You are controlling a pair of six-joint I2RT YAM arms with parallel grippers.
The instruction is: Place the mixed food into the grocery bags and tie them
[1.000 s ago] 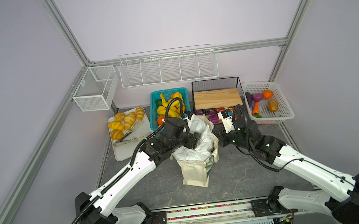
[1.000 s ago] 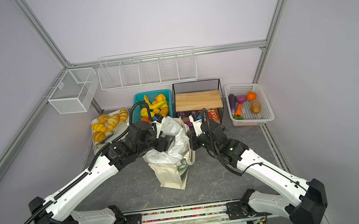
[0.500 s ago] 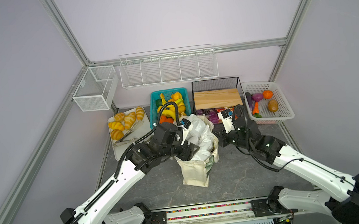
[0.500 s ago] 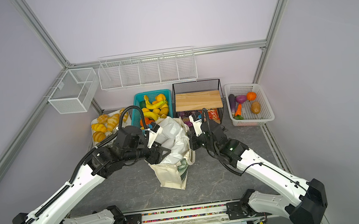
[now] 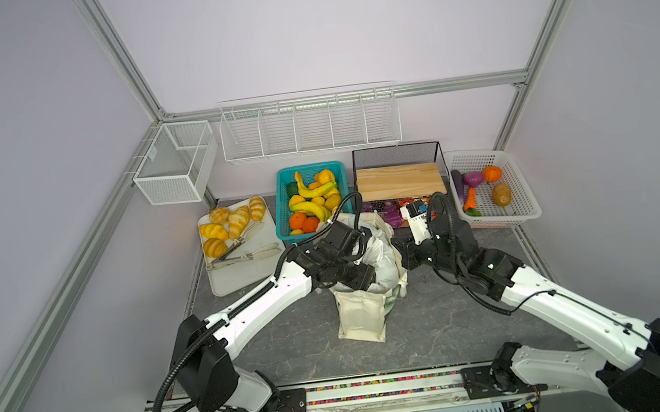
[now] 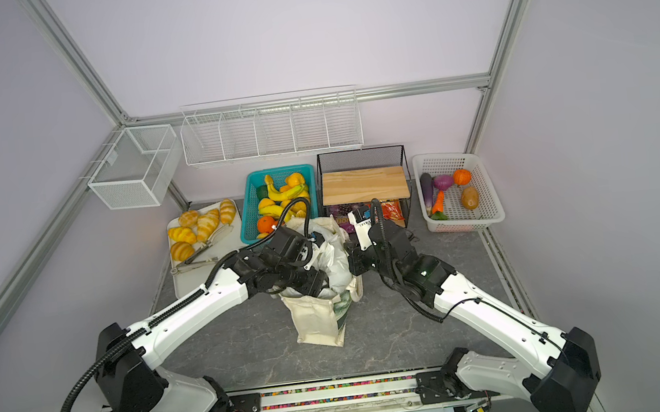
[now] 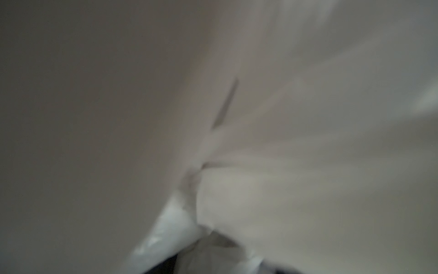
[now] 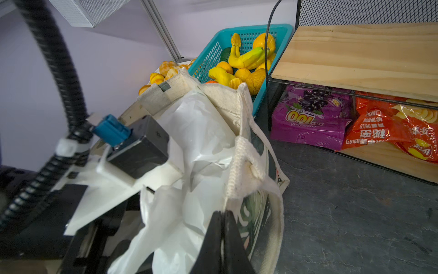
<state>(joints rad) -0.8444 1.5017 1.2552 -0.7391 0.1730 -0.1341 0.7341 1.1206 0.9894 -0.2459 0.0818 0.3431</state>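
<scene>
While the right tool (image 8: 221, 237) stays pressed together on the canvas tote (image 5: 363, 316) rim, the left tool (image 5: 361, 280), spread not discernible, has sunk toward the tote's near lip. White plastic carrier bag (image 5: 381, 256): inside tote, bulging out. Food: visible outside the tote. Tying probably pending.

My left arm (image 5: 263, 306) and right arm (image 5: 573, 310) are white shells with black joints and black bases; a ribbed black cable (image 8: 54, 47) loops beside each. My right gripper (image 8: 221, 217) has tapered black fingers.
</scene>
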